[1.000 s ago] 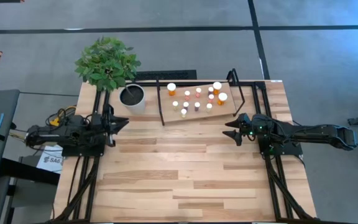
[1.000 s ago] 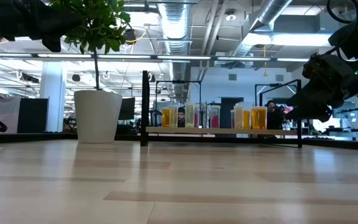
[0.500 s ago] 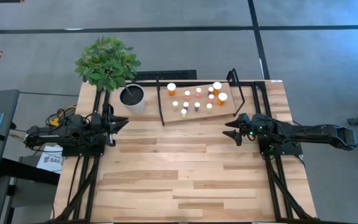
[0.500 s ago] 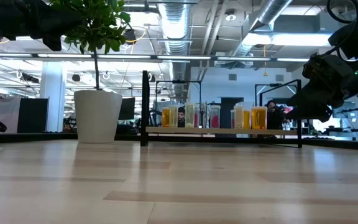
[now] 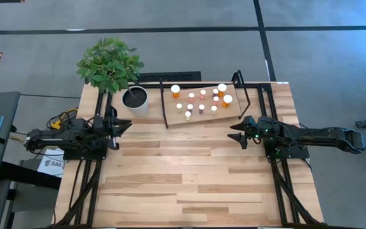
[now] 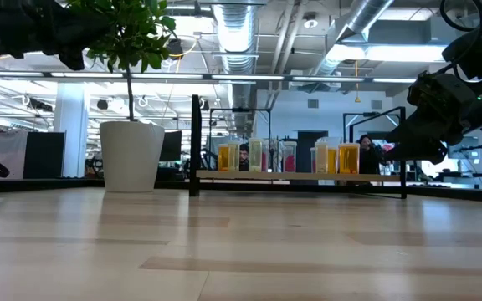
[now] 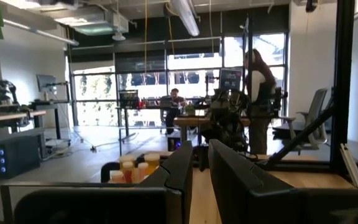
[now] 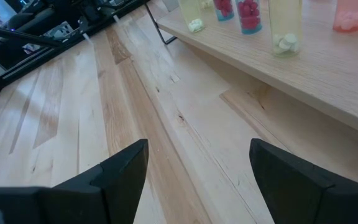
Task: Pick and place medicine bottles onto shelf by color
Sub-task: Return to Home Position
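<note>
Several medicine bottles (image 5: 201, 100) with white caps stand upright on the shelf (image 5: 171, 118), a light wooden board with black uprights at the table's far side. In the low view they stand in a row (image 6: 284, 156), orange, pinkish-red and pale. My left gripper (image 5: 128, 125) hovers shut over the table's left part, near the plant pot, and touches nothing. My right gripper (image 5: 235, 135) hangs open in front of the shelf's right end; nothing is between its fingers (image 8: 197, 180). The right wrist view shows bottles (image 8: 249, 12) on the board's edge (image 8: 328, 74).
A white pot (image 5: 135, 98) with a leafy plant (image 5: 109, 63) stands left of the shelf. Bare plank tabletop (image 5: 183, 178) stretches from the shelf to the near edge. Beyond the table the room shows desks and a person (image 7: 258, 93).
</note>
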### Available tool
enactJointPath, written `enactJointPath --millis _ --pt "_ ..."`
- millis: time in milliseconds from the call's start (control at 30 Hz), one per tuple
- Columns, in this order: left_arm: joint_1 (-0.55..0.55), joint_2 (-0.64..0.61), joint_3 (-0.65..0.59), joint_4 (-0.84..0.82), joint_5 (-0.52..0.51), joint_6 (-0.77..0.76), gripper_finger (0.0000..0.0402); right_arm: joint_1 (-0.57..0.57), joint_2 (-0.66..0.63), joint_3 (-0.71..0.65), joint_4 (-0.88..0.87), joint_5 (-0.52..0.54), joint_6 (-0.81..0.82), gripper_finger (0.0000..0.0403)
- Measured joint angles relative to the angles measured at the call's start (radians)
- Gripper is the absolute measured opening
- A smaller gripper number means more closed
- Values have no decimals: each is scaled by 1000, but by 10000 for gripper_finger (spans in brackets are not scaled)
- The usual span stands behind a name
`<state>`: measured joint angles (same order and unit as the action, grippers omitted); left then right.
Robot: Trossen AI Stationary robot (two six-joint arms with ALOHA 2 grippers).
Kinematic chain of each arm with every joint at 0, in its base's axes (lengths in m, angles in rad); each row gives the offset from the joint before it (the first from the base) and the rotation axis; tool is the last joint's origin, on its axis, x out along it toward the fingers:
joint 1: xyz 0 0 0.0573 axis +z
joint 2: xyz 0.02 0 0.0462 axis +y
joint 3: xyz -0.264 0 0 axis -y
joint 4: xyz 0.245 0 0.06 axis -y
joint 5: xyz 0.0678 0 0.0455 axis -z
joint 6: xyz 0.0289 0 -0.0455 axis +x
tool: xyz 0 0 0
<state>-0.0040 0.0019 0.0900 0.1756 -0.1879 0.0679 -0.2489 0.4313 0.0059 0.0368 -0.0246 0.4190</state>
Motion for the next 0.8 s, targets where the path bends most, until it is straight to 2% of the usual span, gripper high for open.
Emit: enactJointPath --millis 267,467,667,800 --pt "0 0 -20 22 1 3 43 0 0 0 0 0 0 301" --pt "0 2 -78 95 -1 -31 43 0 0 0 0 0 0 301" --pt "0 1 -78 64 -2 -33 43 0 0 0 0 0 0 301" --pt "0 1 -78 -51 -2 -58 43 0 0 0 0 0 0 301"
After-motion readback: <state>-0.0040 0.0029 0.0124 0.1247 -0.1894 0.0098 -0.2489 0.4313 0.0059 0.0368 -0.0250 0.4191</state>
